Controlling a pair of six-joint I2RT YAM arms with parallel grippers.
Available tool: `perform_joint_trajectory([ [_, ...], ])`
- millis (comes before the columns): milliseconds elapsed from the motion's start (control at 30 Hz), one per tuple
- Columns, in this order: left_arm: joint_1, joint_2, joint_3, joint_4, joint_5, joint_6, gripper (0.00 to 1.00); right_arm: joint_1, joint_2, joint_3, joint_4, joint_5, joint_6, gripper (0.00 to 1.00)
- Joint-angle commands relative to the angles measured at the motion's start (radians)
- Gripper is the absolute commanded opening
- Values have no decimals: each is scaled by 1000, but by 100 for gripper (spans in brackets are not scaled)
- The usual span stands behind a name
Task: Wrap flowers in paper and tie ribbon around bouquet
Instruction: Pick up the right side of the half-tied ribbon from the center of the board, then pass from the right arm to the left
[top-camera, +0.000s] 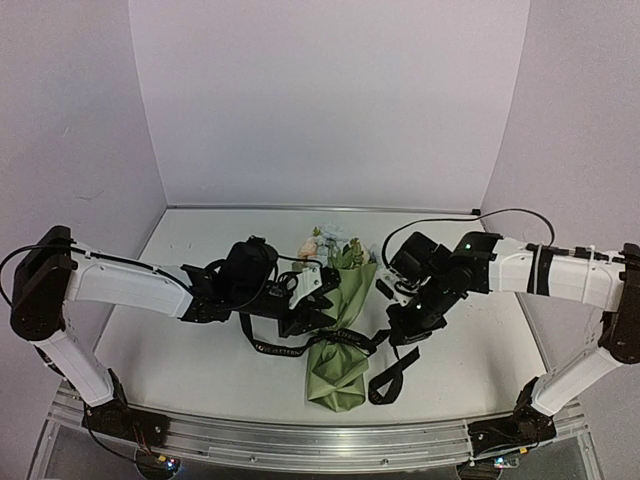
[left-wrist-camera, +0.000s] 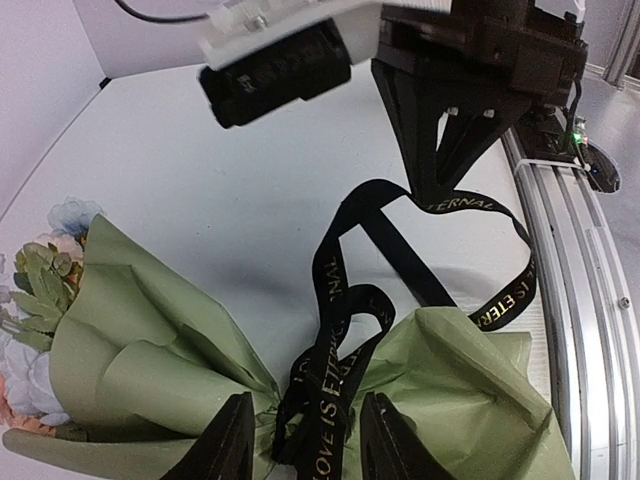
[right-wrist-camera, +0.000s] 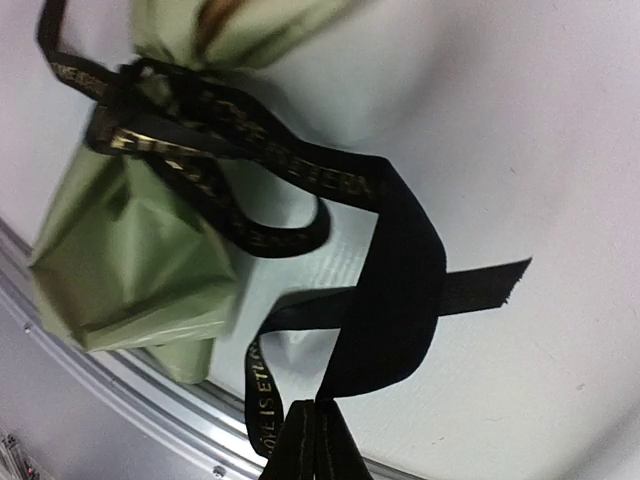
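The bouquet lies in the middle of the table, its flowers (top-camera: 325, 243) pointing away and the olive paper (top-camera: 340, 375) pinched at the waist by the black ribbon (top-camera: 388, 380). In the left wrist view my left gripper (left-wrist-camera: 305, 440) stands open over that waist. The ribbon knot (left-wrist-camera: 335, 400) sits between its fingers without being pinched, and the flowers (left-wrist-camera: 40, 290) show at the left edge. My right gripper (right-wrist-camera: 318, 405) is shut on a loop of ribbon (right-wrist-camera: 390, 290) just right of the paper (right-wrist-camera: 130, 260). That right gripper (left-wrist-camera: 440, 175) also shows in the left wrist view, holding the ribbon up.
An aluminium rail (top-camera: 300, 440) runs along the near table edge, close to the bouquet's foot. White walls close the table at the back and on both sides. Loose ribbon tails trail on the table left and right of the waist.
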Motion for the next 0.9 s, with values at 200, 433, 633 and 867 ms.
perform_joint_trajectory([
  [200,-3,78,47,144,102,29,39,2,66,221,-92,-233,-65,0],
  [433,-6,126,73,176,146,26,40,-2,109,299,-118,-339,-52,0],
  [633,-20,155,90,201,173,34,41,-46,124,321,-125,-440,-25,0],
  [867,-35,219,126,266,173,35,41,-77,135,343,-155,-551,-10,0],
])
